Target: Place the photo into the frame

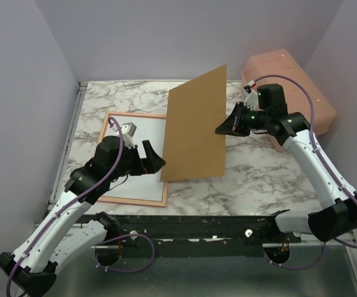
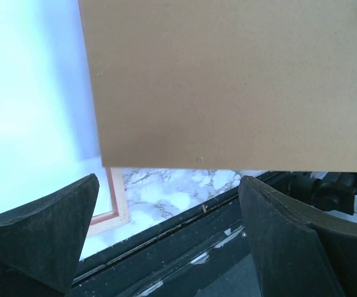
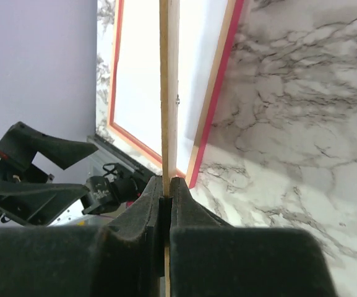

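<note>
Over on the left of the table [image 1: 258,176] the frame [image 1: 138,115] lies front-down with its tan back up, and the photo [image 1: 152,133] sits inside it, white back showing. So the photo looks seated already, and I'd judge the job in hand is taking the board [image 1: 197,124] off the frame and away to the right.

The right gripper [image 1: 220,130] is pinching the board's right edge, fingers pressed tight on the thin sheet, holding it up on a steep tilt. Its lower corner hangs near the frame's right border; whether it touches I cannot tell. The left gripper [image 1: 154,158] is spread wide and holds nothing, hovering over the frame just beside the board's low edge.

To do this well, I'd first lift the board clear of the frame, since its lower corner hangs near the border. Then set the low edge on the table to the right and hinge the rest down gently, rather than sliding it off the frame, which could drag or crease the photo. The left gripper could steady the free edge. Let go only once the board rests flat.
</note>
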Controlling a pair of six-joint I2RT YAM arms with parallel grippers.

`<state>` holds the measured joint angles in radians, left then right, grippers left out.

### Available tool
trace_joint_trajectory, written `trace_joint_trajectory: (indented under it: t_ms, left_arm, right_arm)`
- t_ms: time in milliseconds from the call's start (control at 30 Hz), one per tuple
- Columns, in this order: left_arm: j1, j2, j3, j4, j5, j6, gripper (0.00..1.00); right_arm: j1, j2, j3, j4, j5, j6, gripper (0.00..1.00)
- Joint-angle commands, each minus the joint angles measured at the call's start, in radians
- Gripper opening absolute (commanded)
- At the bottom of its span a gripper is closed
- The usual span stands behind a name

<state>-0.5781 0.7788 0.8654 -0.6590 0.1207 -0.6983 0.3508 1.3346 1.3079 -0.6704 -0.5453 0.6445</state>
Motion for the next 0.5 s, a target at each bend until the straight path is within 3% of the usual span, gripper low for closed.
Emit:
trace_joint_trajectory:
  t_ms: [0, 200, 467]
  left_arm:
    - [-0.004, -0.056, 0.019, 0.006, 0.034, 0.004, 0.99]
    - [-0.004, -0.066, -0.004, -0.009, 0.035, -0.024, 0.99]
    - [-0.004, -0.065, -0.044, 0.0, 0.043, -0.05, 0.99]
  right_arm:
    - [-0.003, -0.045, 0.133, -0.249, 0.165, -0.033, 0.0]
    - [-0.003, -0.022, 0.198, -0.395, 0.271, -0.042, 0.0]
    - [-0.002, 0.044, 0.205, -0.395, 0.206, -0.031, 0.0]
